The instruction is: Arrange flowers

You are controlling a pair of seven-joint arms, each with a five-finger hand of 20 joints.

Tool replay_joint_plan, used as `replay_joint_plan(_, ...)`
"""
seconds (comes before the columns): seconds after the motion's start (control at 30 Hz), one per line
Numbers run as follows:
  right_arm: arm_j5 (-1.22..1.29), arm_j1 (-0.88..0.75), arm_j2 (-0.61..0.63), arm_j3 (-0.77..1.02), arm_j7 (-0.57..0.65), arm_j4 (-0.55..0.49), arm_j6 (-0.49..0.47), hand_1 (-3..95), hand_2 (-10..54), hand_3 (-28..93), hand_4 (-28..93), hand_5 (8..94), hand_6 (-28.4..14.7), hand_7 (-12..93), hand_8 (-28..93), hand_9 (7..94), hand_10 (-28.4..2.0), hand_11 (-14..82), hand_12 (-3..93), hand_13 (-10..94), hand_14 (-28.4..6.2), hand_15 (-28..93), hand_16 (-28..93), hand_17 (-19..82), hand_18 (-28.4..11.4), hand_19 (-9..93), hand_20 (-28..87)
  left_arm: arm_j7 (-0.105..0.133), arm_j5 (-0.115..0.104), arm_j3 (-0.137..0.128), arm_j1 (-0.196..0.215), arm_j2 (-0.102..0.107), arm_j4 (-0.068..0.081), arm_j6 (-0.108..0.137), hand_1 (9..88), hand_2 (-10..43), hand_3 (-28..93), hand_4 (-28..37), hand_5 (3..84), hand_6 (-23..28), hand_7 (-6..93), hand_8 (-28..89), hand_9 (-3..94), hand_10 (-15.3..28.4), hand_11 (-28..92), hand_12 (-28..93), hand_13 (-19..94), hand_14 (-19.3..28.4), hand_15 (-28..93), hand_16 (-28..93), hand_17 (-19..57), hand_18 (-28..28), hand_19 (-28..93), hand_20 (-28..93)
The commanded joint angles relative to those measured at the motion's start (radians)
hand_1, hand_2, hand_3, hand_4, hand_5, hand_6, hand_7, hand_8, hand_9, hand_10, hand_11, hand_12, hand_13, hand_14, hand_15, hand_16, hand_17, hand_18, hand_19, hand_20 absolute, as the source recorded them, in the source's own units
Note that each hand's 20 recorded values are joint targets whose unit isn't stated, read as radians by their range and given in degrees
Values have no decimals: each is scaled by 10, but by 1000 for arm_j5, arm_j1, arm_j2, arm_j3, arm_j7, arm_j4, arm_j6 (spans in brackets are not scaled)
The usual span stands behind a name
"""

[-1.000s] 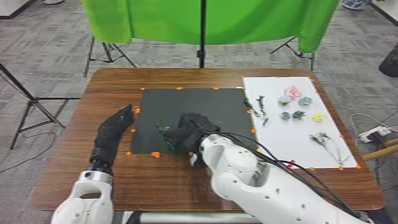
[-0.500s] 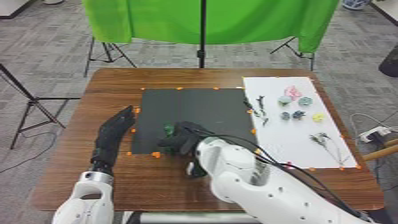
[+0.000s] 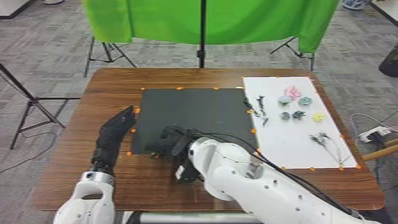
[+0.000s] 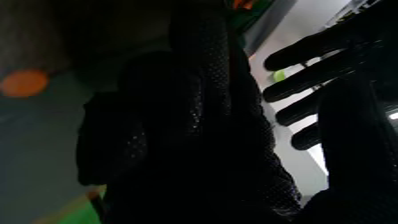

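Note:
In the head view, my right hand [image 3: 171,143] is over the front of the black mat [image 3: 191,111]; I cannot tell what it holds. My left hand [image 3: 115,131] lies left of the mat, fingers straight. In the right wrist view, dark glove marks my right hand [image 4: 213,135], and my left hand [image 4: 306,75] is beyond it, fingers spread. A bit of green [image 4: 253,14] shows past the right hand. On the white sheet [image 3: 282,152] lie a pink flower [image 3: 293,92], bluish flowers [image 3: 284,100], a yellow flower [image 3: 318,117], dark sprigs [image 3: 260,102] and a thin-stemmed sprig [image 3: 322,138].
Orange tabs [image 3: 179,88] line the edges of the mat and the white sheet. Both lie on the brown table [image 3: 111,80]. A green cloth [image 3: 160,22] hangs on a stand behind the table.
My right hand has moved toward the table's front edge and slightly left. The green piece seen beside it earlier is now hidden in the head view. My left hand has barely moved.

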Motion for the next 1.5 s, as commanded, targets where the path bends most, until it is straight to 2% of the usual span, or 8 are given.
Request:
replay_joint_plan(0.03,-174,67,18,-18,4,29,-35,220,91,501,-109,747,-55,127,-51,803,-183,372,299,841,-80,604,323,595,-155,932,493,-8,4,1,12,-11,4,-9,245,-37,637,-233,379,28,83,-55,345,110,91,129,256,152,112,43,-6,128,45,169)
replay_joint_plan(0.33,-188,124,10,-25,20,131,-63,221,90,497,-108,750,-57,126,-51,803,-183,372,301,842,-80,604,323,595,-156,932,492,-9,4,3,11,-12,3,-12,246,-37,636,-232,379,28,83,-55,345,110,90,129,257,153,114,43,-6,129,45,169)
replay_joint_plan(0.93,-138,125,-45,-26,-5,171,-17,223,90,497,-107,719,-56,110,-57,792,-184,370,303,835,-82,604,321,588,-158,932,490,-11,2,8,4,-14,9,-28,246,-37,637,-232,379,28,83,-55,346,110,91,130,258,154,115,43,-6,129,46,169)
replay_joint_plan(1.07,-131,116,-18,2,-6,138,-8,225,91,494,-107,714,-56,109,-57,791,-184,369,303,833,-84,603,322,585,-161,932,490,-12,4,7,3,-17,9,-30,245,-38,638,-233,379,28,83,-55,346,110,91,130,257,154,115,43,-7,130,46,170)
replay_joint_plan(1.2,-106,76,92,87,-22,22,33,224,89,499,-105,705,-52,112,-55,782,-185,365,303,824,-90,601,322,572,-169,932,486,-3,4,4,4,-15,9,-28,245,-37,638,-233,380,28,83,-55,346,110,91,130,257,154,116,42,-6,130,45,169)
replay_joint_plan(1.27,-103,28,175,164,-46,-55,58,236,85,499,-104,686,-49,113,-52,762,-191,312,284,783,-111,565,308,518,-189,900,444,32,-7,5,4,-12,15,5,247,-38,638,-233,380,28,84,-55,346,111,91,130,257,154,116,42,-5,130,45,169)
replay_joint_plan(1.37,-134,-72,299,306,-69,-164,122,256,36,548,-96,638,-55,104,-48,699,-201,221,260,711,-152,488,277,413,-221,820,424,68,-27,-6,15,-10,10,68,258,-48,645,-229,388,28,89,-55,357,112,99,132,267,155,125,44,-1,130,45,169)
replay_joint_plan(1.5,-177,-253,433,548,-61,-269,190,332,-76,630,-100,621,-56,107,-46,673,-197,202,258,689,-154,457,274,375,-227,772,453,62,-39,-31,39,-6,-4,81,265,-54,648,-224,391,28,99,-58,363,113,113,133,270,154,135,41,2,130,45,169)
